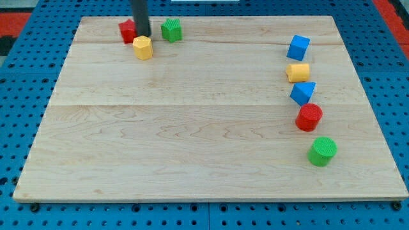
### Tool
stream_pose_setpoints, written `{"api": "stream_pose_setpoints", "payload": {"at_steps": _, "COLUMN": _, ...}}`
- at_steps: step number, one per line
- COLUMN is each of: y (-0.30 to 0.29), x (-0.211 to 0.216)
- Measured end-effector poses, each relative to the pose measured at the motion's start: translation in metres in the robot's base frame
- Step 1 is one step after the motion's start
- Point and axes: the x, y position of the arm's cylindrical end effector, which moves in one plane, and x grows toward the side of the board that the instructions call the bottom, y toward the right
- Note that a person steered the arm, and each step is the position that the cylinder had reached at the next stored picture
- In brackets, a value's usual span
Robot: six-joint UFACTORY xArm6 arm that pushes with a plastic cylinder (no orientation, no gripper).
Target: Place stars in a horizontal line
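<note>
My tip [143,36] is at the view's top left, just above the yellow block [142,48] and touching or nearly touching it. A red block [128,30], star-like, sits just left of the rod and is partly hidden by it. A green star-like block [171,30] sits to the rod's right. The red and green blocks lie roughly level with each other; the yellow one is a little lower.
Down the view's right side runs a column: blue cube [298,47], yellow cylinder on its side [298,72], blue triangular block [303,93], red cylinder [309,117], green cylinder [323,151]. The wooden board [192,128] lies on a blue pegboard.
</note>
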Motion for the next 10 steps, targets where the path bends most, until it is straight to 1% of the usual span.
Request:
{"api": "stream_pose_setpoints", "payload": {"at_steps": 1, "y": 0.003, "x": -0.024}}
{"api": "stream_pose_setpoints", "payload": {"at_steps": 2, "y": 0.092, "x": -0.028}}
{"api": "stream_pose_setpoints", "payload": {"at_steps": 3, "y": 0.164, "x": -0.021}}
{"api": "stream_pose_setpoints", "payload": {"at_steps": 4, "y": 0.1, "x": -0.028}}
{"api": "stream_pose_setpoints", "payload": {"at_steps": 5, "y": 0.083, "x": 0.012}}
{"api": "stream_pose_setpoints", "payload": {"at_steps": 7, "y": 0.194, "x": 0.011}}
{"api": "stream_pose_setpoints", "payload": {"at_steps": 8, "y": 0.231, "x": 0.0}}
{"api": "stream_pose_setpoints", "payload": {"at_steps": 9, "y": 0.26, "x": -0.023}}
{"api": "stream_pose_setpoints", "payload": {"at_steps": 10, "y": 0.293, "x": -0.03}}
